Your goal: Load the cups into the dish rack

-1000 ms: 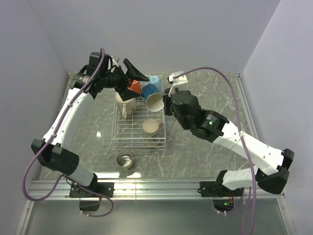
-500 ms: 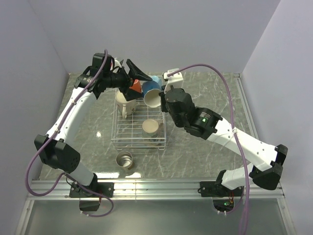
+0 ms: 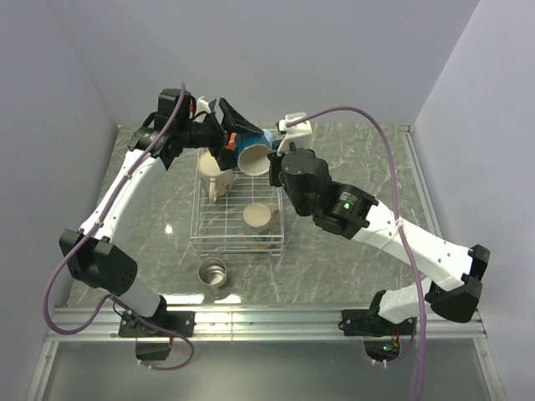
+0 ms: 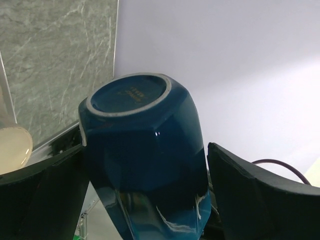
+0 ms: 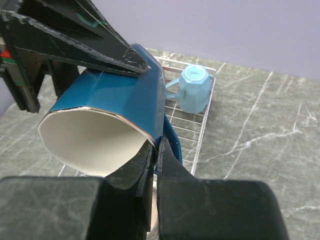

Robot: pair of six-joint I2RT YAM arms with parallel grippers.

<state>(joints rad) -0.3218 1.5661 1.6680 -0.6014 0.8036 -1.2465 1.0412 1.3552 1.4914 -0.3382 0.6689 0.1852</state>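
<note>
The dark blue cup [image 3: 252, 155] with its cream inside is held tilted above the far end of the dish rack [image 3: 219, 236]. My right gripper [image 3: 270, 164] is shut on its rim [image 5: 159, 142]. My left gripper [image 3: 232, 131] is open, its jaws either side of the same cup [image 4: 145, 150], whose base faces that camera. A light blue cup [image 5: 194, 88] lies in the rack's far corner. A beige cup [image 3: 259, 219] and a white cup [image 3: 209, 168] sit in the rack. The steel cup [image 3: 212, 272] stands on the table outside it. A sliver of the orange cup [image 3: 226, 144] shows under the left gripper.
The grey marble table [image 3: 351, 251] is walled on three sides. An aluminium rail [image 3: 267, 316] runs along the near edge by the arm bases. Both arms crowd the space over the rack's far end.
My right gripper has carried the dark blue cup up and to the left, between the left gripper's open jaws. The left gripper has shifted slightly toward it.
</note>
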